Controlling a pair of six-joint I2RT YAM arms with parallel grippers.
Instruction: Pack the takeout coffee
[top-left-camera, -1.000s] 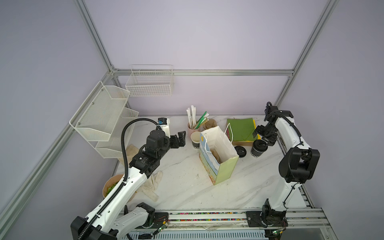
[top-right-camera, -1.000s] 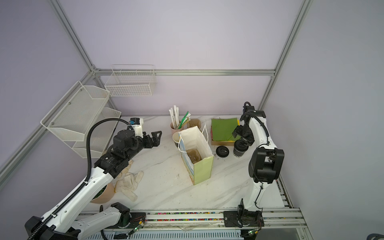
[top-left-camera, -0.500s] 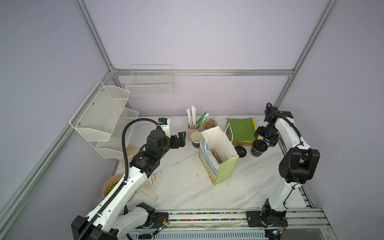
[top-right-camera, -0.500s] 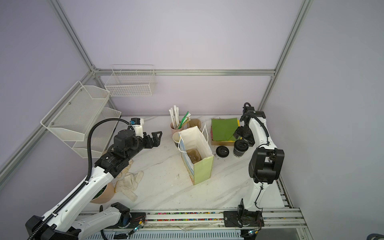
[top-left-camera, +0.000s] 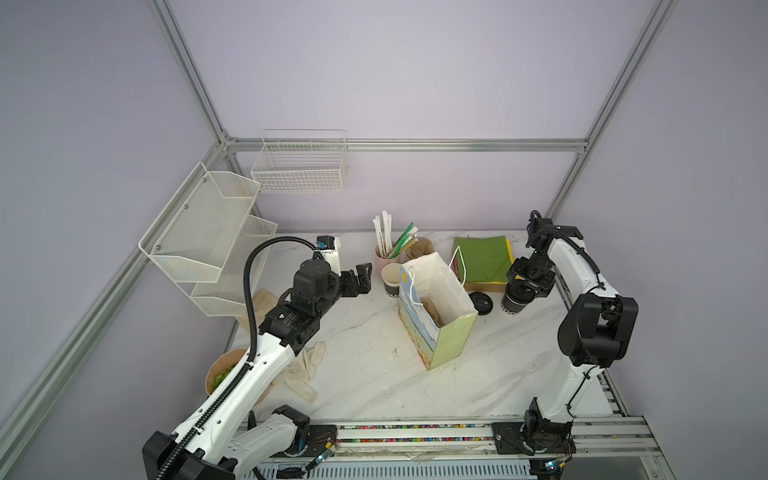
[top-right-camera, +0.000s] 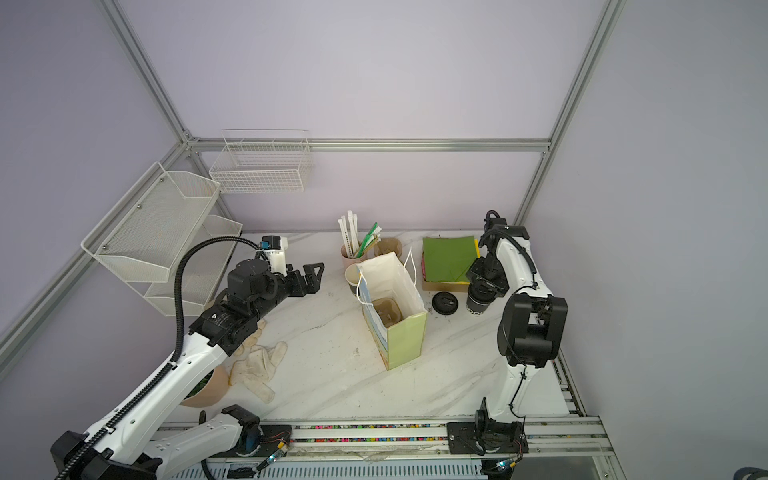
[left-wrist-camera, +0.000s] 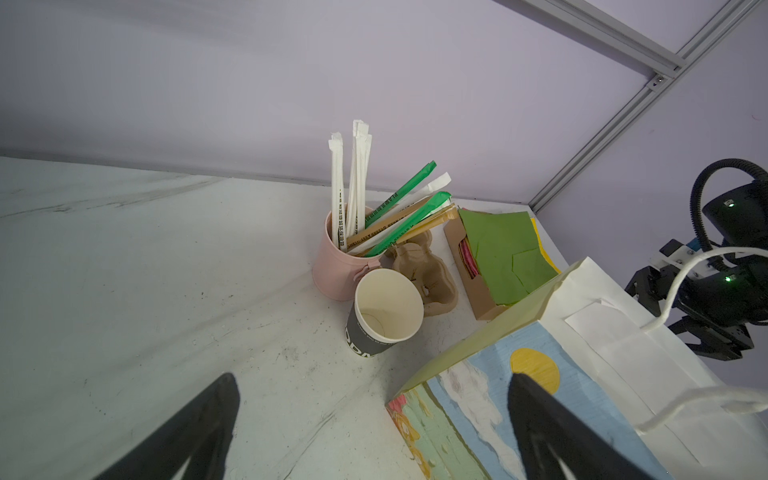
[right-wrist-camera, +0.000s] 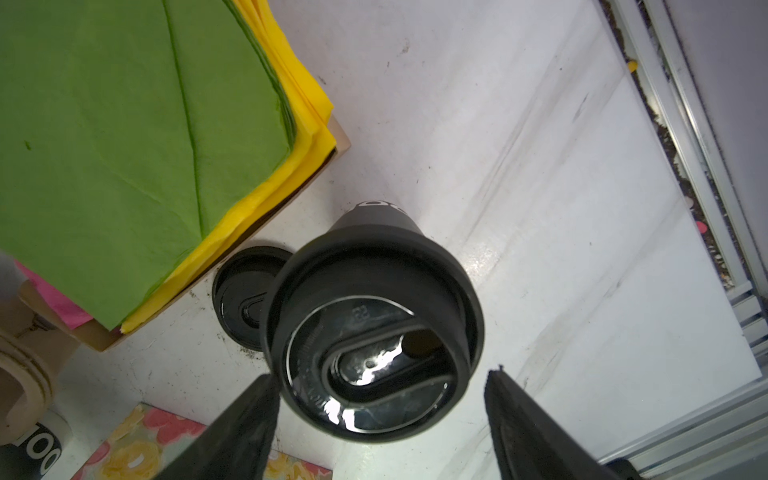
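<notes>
1. A white marble table (top-left-camera: 365, 345) holds everything.
2. A paper bag (top-left-camera: 446, 332) stands open and upright near the middle.
3. The left gripper (left-wrist-camera: 372, 376) hovers left of the bag, jaws spread wide and empty.
4. The right gripper (right-wrist-camera: 380, 374) straddles the coffee's lid, jaws parted, with a gap showing on one side.
5. The takeout coffee (top-left-camera: 512, 308) stands upright and lidded on the table, right of the bag.
6. A loose black lid (top-left-camera: 481, 301) lies flat between the bag and the coffee.

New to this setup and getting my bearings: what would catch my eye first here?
The open paper bag stands tall in the middle of the scene, with a sun pictured on its side. To its right, the open right hand straddles the lidded takeout coffee. Behind the bag, a pink cup bristles with wrapped straws.
</notes>
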